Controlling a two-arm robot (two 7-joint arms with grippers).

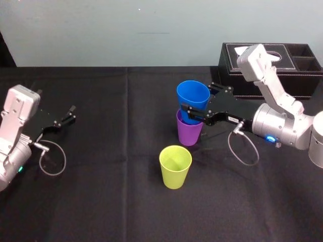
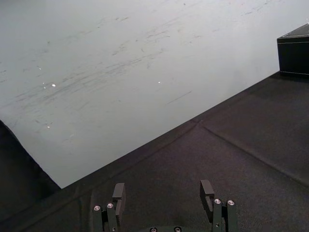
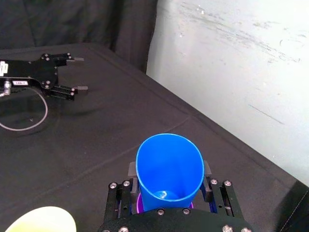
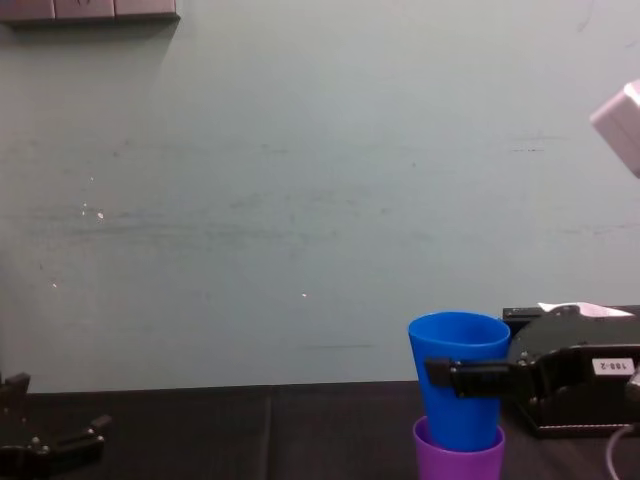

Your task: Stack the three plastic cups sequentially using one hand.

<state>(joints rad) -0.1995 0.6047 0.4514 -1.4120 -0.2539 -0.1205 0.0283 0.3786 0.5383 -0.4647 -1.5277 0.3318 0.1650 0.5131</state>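
Hovering at the left side of the black table, the left gripper has its fingers spread apart, holding nothing. Near the middle, the yellow-green cup stands alone. Just behind it, the blue cup sits partway inside the purple cup, and the right gripper is clamped on the blue cup's sides. A black tissue box stands at the far right.

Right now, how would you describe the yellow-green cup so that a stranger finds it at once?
On the black table, find the blue cup nested in the purple cup, gripped by the right end effector; the left end effector is parked far to the left. The yellow-green cup stands upright just nearer the robot. It alone stands single, empty and untouched.
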